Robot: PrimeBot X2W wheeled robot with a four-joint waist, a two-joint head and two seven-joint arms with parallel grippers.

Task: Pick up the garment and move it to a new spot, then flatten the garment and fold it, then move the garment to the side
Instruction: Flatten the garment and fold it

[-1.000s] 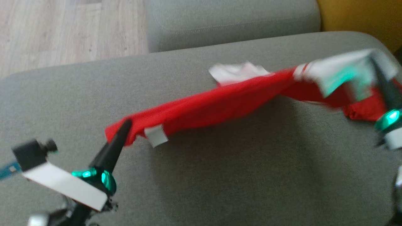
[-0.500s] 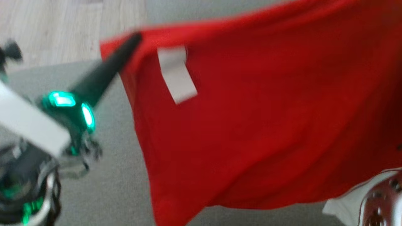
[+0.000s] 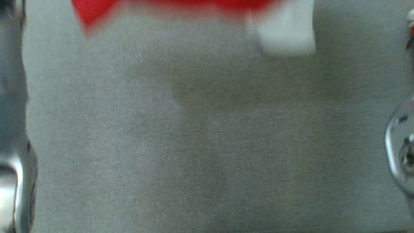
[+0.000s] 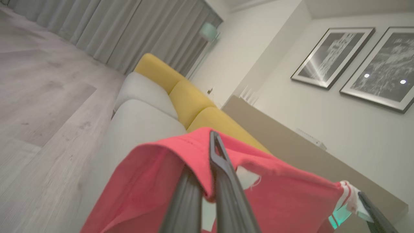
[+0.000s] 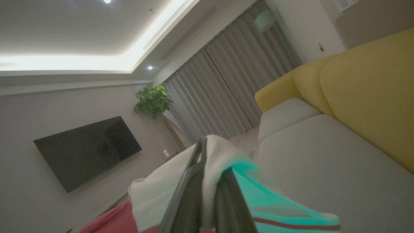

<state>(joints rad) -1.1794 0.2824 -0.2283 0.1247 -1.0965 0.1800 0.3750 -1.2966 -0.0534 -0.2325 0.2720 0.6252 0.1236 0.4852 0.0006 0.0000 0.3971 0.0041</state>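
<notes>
Item: garment (image 4: 155, 187), red w/ red-striped white sleeve. Loc.: up in the air over far part of grey sofa seat (image 3: 194, 145), stretched btwn both grippers; blurred in head view.
L gripper (image 4: 210, 155): closed, pinching red edge, cloth draped over it.
R gripper (image 5: 213, 158): closed, pinching white sleeve end.
Bkgd: yellow back cushions (image 5: 372, 97), wall TV (image 5: 87, 152), potted plant (image 5: 152, 98).

Head view heavily motion-blurred; wrist views dim, wide-angle bent; ceiling cove light (image 5: 64, 61) glows bright.
</notes>
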